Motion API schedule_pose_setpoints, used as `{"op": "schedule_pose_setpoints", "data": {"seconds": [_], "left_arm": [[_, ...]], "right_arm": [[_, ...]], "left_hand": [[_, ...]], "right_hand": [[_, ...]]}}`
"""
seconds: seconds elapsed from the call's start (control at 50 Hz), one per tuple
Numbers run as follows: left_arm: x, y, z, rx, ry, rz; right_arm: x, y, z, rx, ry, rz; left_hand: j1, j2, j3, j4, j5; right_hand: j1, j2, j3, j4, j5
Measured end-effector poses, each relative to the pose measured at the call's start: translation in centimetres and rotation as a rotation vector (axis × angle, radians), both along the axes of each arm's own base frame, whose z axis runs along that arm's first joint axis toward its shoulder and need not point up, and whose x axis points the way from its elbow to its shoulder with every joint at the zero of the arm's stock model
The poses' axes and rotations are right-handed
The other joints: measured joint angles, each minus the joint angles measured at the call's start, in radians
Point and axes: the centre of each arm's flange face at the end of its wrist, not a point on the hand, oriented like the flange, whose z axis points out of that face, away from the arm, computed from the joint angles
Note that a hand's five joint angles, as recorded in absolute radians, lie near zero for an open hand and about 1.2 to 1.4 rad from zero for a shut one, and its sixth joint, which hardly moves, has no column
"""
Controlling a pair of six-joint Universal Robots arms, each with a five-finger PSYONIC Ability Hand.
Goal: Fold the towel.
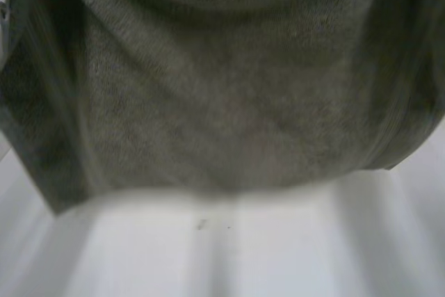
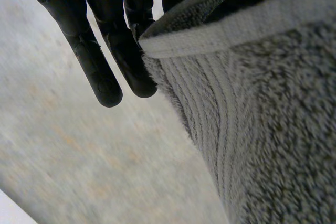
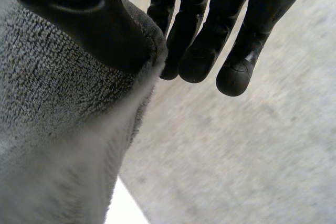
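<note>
We find the grey towel raised above the white table, spanning left to right. The left hand pinches its hemmed edge between thumb and fingers. The right hand pinches the towel likewise.

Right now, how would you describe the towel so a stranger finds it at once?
Over the white table hangs a grey towel. The left hand and right hand each pinch its hemmed edge. Its looped, fluffy pile sets it apart from the smooth table.
</note>
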Motion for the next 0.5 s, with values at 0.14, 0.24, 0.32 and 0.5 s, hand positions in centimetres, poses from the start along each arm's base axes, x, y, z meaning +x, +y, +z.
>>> {"op": "schedule_pose_setpoints", "data": {"seconds": [0.14, 0.24, 0.32, 0.5], "left_arm": [[-0.9, -5.7, -6.0, 0.224, -0.07, 0.025], [-1.8, -9.5, -10.9, 0.348, -0.106, 0.026], [-2.7, -12.2, -13.0, 0.36, -0.106, 0.016], [-4.9, -14.9, -5.8, 0.003, 0.077, -0.034]], "right_arm": [[1.8, -5.1, -6.2, 0.185, 0.097, 0.011], [3.1, -9.1, -10.6, 0.241, 0.144, -0.003], [4.4, -12.2, -12.4, 0.185, 0.145, -0.041], [6.5, -15.3, -6.1, -0.239, -0.02, -0.117]], "left_hand": [[0.0, 0.0, 0.0, 0.0, 0.0], [0.0, 0.0, 0.0, 0.0, 0.0], [0.0, 0.0, 0.0, 0.0, 0.0], [0.001, 0.0, 0.0, 0.0, 0.0]], "right_hand": [[0.0, 0.0, 0.0, 0.0, 0.0], [0.0, 0.0, 0.0, 0.0, 0.0], [0.0, 0.0, 0.0, 0.0, 0.0], [0.0, 0.0, 0.0, 0.0, 0.0]]}}
